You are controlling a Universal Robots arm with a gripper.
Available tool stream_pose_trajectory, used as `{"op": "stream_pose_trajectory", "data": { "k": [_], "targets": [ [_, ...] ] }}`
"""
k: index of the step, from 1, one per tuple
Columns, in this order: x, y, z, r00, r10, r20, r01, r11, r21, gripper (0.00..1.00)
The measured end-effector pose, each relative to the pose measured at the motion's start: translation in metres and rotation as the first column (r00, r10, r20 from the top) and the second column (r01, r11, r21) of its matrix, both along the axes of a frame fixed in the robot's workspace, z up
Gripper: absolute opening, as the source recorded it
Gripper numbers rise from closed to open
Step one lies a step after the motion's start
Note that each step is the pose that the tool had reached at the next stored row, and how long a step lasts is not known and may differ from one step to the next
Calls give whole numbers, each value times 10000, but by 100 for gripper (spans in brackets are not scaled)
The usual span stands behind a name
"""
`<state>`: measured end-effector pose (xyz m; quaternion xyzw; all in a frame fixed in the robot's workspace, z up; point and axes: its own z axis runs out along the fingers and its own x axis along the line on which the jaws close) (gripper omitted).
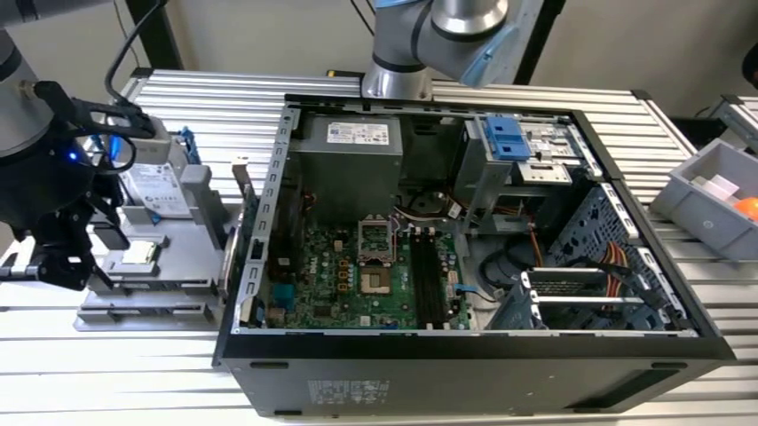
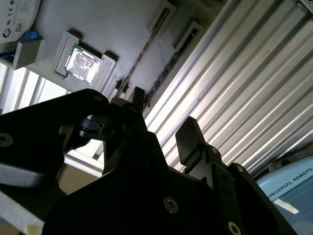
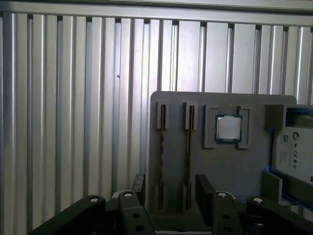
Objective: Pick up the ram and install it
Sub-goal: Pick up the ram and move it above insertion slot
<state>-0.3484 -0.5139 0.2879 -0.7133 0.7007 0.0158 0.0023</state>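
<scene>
At the exterior view's left, the claw (image 1: 57,264) hangs over a grey holder (image 1: 160,275) on the ribbed desk (image 1: 213,98). In the first wrist view its fingers (image 3: 205,188) stand apart with nothing between them. Just beyond, two thin edge-on sticks, probably the ram (image 3: 162,161), stand in the holder's slots beside a processor chip (image 3: 228,128). The open computer case (image 1: 474,355) sits to the exterior view's right.

Two edge-on ram sticks (image 3: 162,156), faces hidden; drive (image 3: 296,152) cut off at edge.
</scene>
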Motion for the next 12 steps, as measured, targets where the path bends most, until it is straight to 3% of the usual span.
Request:
{"op": "stream_pose_trajectory", "data": {
  "k": [12],
  "targets": [
    [1,-2,-110,10000,-34,1,34,10000,-2,100]
  ]
}}
